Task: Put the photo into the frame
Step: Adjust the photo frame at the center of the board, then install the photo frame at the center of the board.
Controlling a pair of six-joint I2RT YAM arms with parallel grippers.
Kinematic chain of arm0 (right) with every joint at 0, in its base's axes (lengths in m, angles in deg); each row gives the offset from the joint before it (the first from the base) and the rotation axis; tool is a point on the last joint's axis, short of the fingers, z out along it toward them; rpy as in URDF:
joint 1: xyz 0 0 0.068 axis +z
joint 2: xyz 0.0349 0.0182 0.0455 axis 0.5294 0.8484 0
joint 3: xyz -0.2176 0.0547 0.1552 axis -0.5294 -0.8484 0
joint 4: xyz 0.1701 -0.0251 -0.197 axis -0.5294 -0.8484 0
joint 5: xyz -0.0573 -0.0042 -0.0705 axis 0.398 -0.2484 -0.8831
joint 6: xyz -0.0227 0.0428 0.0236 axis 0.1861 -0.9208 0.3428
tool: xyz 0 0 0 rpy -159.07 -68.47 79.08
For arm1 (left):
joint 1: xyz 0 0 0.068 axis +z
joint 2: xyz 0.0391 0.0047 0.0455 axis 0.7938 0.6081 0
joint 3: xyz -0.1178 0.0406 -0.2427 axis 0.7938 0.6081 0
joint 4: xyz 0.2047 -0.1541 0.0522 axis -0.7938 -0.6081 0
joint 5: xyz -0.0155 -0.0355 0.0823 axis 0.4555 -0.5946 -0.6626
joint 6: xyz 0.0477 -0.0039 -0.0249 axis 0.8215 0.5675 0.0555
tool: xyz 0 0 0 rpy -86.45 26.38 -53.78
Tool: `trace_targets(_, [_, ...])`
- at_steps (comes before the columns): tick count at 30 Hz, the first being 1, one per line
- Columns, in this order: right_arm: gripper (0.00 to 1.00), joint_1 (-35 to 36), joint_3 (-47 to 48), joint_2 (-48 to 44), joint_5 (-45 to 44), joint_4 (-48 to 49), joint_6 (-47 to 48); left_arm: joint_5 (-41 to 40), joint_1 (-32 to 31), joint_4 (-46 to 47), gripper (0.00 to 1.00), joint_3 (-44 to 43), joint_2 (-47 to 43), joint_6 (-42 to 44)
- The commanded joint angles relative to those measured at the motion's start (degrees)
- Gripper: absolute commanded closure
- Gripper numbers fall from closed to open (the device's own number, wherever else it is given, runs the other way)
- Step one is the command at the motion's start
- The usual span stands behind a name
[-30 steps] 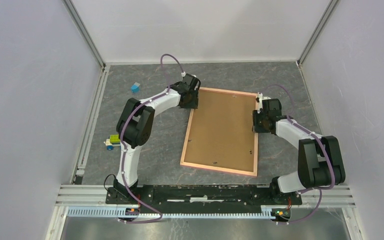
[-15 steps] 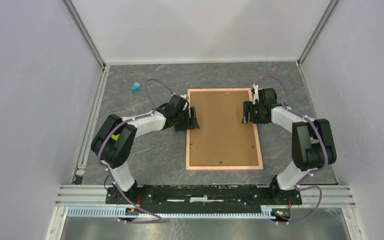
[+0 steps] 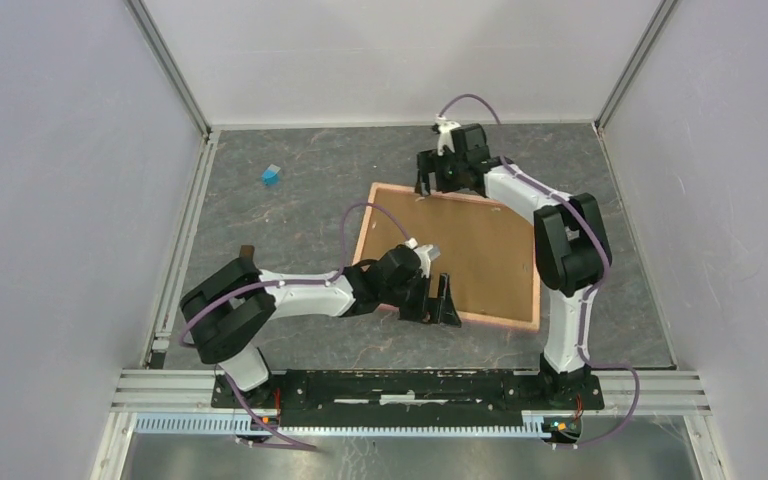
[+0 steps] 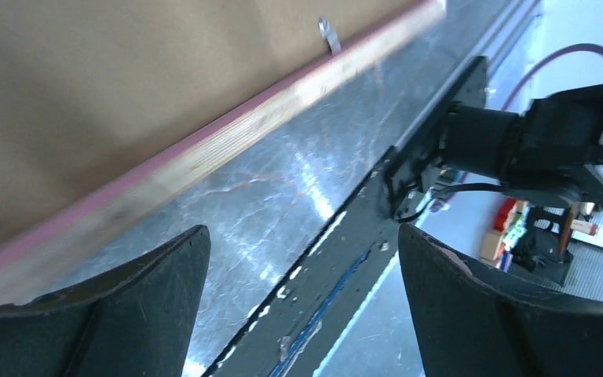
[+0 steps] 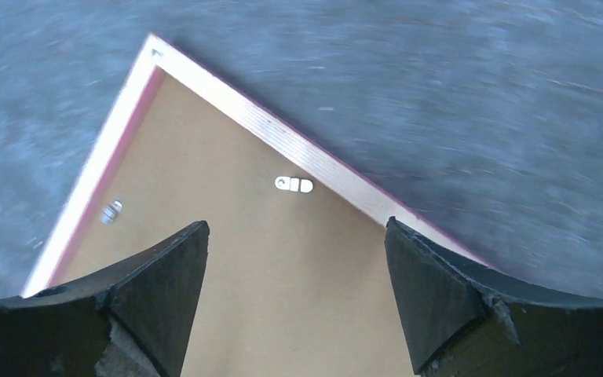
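— Where was the frame seen?

— It was laid flat on the grey table, turned askew and back upward. The brown backing board was shown inside its salmon-pink rim.

— How was the left gripper set?

— It was held low beside the frame's near rim, over bare table. In the left wrist view its jaws were spread wide and nothing was held between them. Past them the table and a stretch of the rim were seen, with a small metal tab at the board's edge. Whether the rim was touched by a finger could not be told.

— And the right gripper?

— It was placed at the frame's far edge, near the far left corner. From the right wrist camera the fingers were seen parted just as widely, and nothing was grasped. The corner was seen beyond them from above. One turn clip was seen on the board near one rim, and another turn clip near the adjoining rim.

— Was anything else noted?

— A small blue block was seen on the far left of the table, well apart from the frame.
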Motion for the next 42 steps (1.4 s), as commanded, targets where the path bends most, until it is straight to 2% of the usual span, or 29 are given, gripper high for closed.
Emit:
trace_targets(1, [0.09,1.7,6.6,-3.2,-0.8,-8.9,3.3,4.7,1.2,6.2,0.03,-2.7,-6.3,1.5])
trace_targets(5, [0.03,0.7,3.9,-12.4,-8.9,-15.2,6.3,-7.0,5.5,-10.5,0.0,-8.4,-13.1,10.9])
trace_targets(8, [0.02,-0.7,-3.7,-20.6,-11.6,-14.8,7.2,-21.5,10.1,-19.4,0.0,-11.0,-15.2,13.4])
trace_targets(12, [0.02,-4.8,-17.3,-30.9,-11.4,-12.0,6.3,-29.9,17.4,-26.8,0.0,-14.0,-12.9,14.5])
trace_targets(16, [0.02,-11.4,-28.6,-37.3,-11.4,-9.2,4.3,-36.2,18.7,-33.0,0.02,-19.7,-6.5,17.3])
trace_targets(19, [0.02,-15.0,-35.5,-40.6,-16.9,-6.4,3.5,-37.7,18.9,-37.2,0.02,-25.1,0.1,17.3])
trace_targets(24, [0.04,-22.0,-40.5,-40.9,-12.2,-2.3,1.5,-35.6,19.5,-37.6,0.04,-28.5,6.6,17.2])
trace_targets(26, [0.11,-23.2,-41.3,-39.3,-10.3,-0.6,1.2,-34.5,19.8,-36.2,0.07,-28.5,7.9,17.0])
trace_targets(29, [0.27,-24.3,-41.1,-36.2,-8.0,1.2,1.3,-30.3,20.7,-35.0,0.16,-28.5,9.9,17.6])
trace_targets(31, [0.3,-24.7,-40.2,-34.6,-7.2,2.1,1.1,-30.0,21.0,-34.5,0.18,-28.2,10.3,17.6])
trace_targets(40, [0.47,-24.7,-35.5,-26.4,-6.5,1.6,2.1,-31.7,23.0,-34.6,0.09,-27.8,11.6,18.0])
trace_targets(42, [0.52,-24.7,-35.7,-25.7,-6.5,1.5,2.4,-30.9,23.0,-35.0,0.1,-28.2,12.5,18.3])
